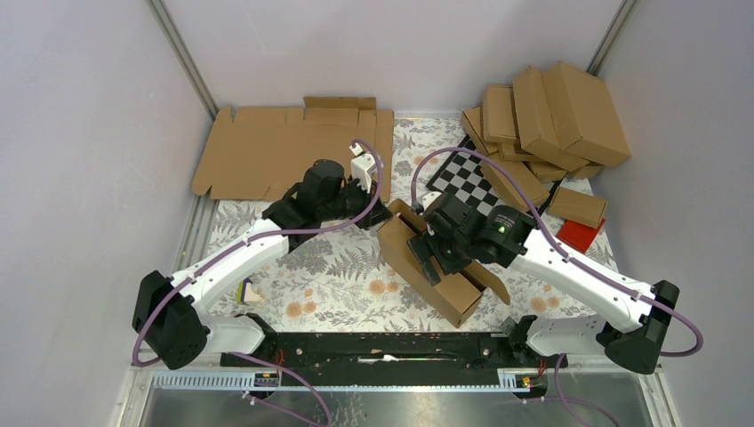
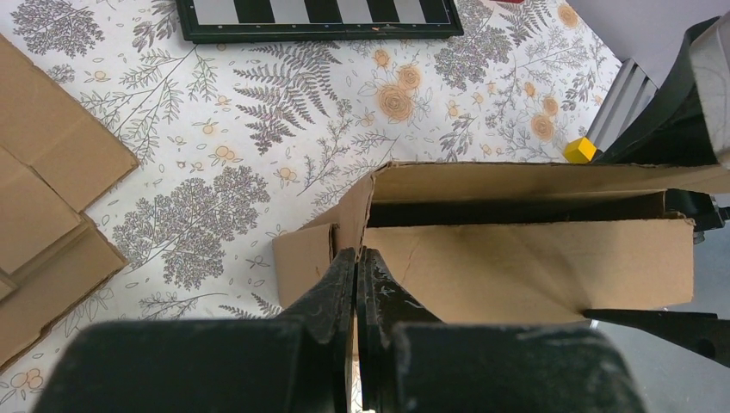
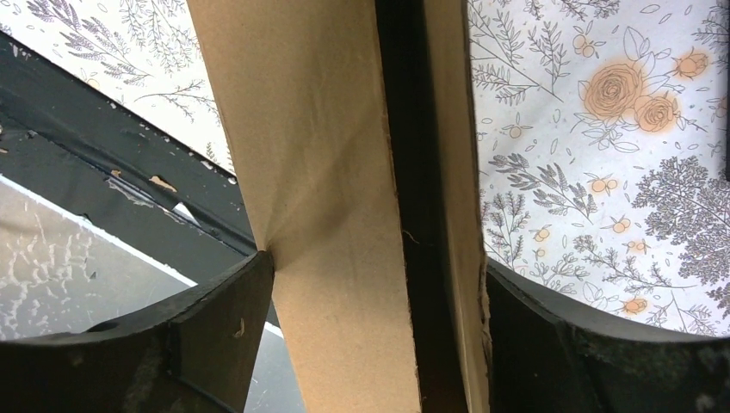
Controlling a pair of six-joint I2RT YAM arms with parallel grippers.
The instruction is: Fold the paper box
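Two arms: both work on the box, and nothing else is touched.
Box place: mid-table above the floral cloth, held diagonally between the arms, its near end towards the black rail.
Right gripper: jaws set wide and straddling the box, one finger against each long outer wall, so it squeezes the box across its width.
Left gripper: jaws fully closed, with the tips at the far corner where an end flap meets a wall. Whether any card is nipped between them cannot be told.
Risk, crushing: a faint crease fans out from the right gripper's near finger, so a harder squeeze would likely buckle that wall inward.
Risk, slipping: the closed left tips bear on a thin corner edge. A skewed push could slide them off and let the end flap spring back.
Risk, shifting: the box is held clear of the cloth, so uneven force from the two arms could twist or tip it.
Box look: plain brown corrugated card, half formed. The long walls stand close together with a narrow dark slot between them.
Loose parts: the far end flap juts out untucked, and another flap splays at the near right end.
Judgement: the ends remain to be closed.
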